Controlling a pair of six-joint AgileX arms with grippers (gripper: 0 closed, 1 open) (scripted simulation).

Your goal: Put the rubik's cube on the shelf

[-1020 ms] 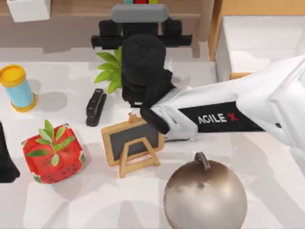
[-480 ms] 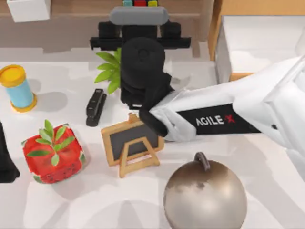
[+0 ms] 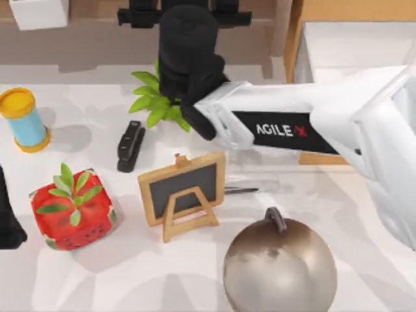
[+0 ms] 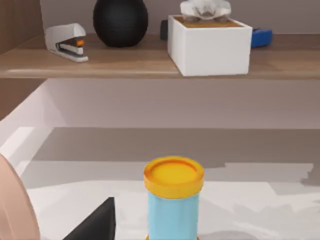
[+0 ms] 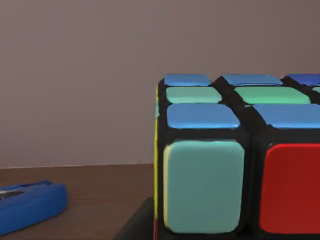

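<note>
Over the shelf [image 5: 100, 195], rubik's cube [image 5: 240, 155] close against right gripper, grip state cannot be told

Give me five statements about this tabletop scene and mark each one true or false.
1. The right arm reaches toward the shelf at the table's far edge. True.
2. The strawberry cube sits on the shelf. False: it sits on the table, near its left side.
3. The rubik's cube is close in front of the right wrist camera, above the brown board. True.
4. The yellow-lidded blue cylinder lies on its side. False: it stands upright.
5. The small chalkboard easel stands to the right of the round metal ball. False: it stands to the ball's left.
</note>
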